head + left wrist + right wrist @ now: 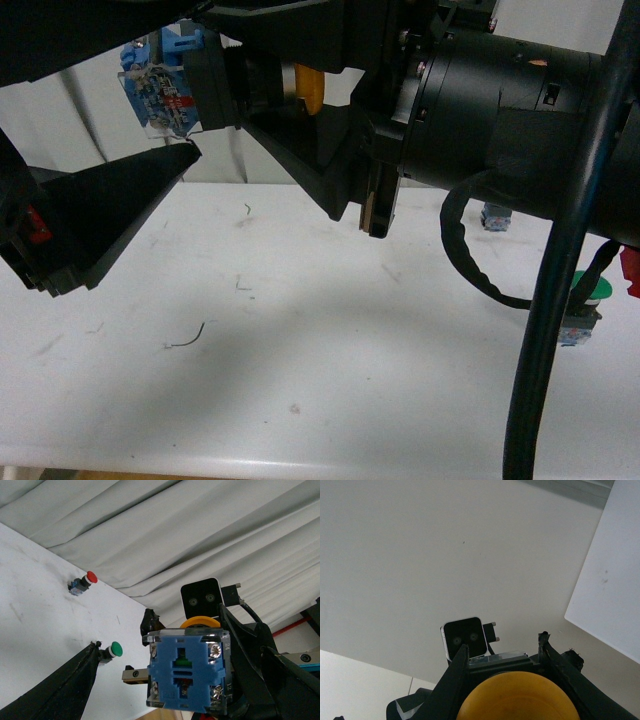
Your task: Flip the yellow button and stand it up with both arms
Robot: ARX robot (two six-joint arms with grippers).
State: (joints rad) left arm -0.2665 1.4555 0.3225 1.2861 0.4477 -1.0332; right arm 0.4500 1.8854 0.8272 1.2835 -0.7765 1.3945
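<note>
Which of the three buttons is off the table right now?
The yellow button, clamped in the right gripper in mid-air. The red button and green button both sit on the table.

Two spare buttons on a white table (pixel 300 400).
A green-capped button (pixel 116 648) sits toward the right edge; a red-capped button (pixel 90 577) sits close to the far edge, by the grey curtain (pixel 210 525).

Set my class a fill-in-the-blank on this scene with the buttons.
The yellow button is gripped above the table by the ___ hand. Its base is coloured ___. On the table sit a red-capped button and a ___-capped button.
Missing: right; blue; green.
</note>
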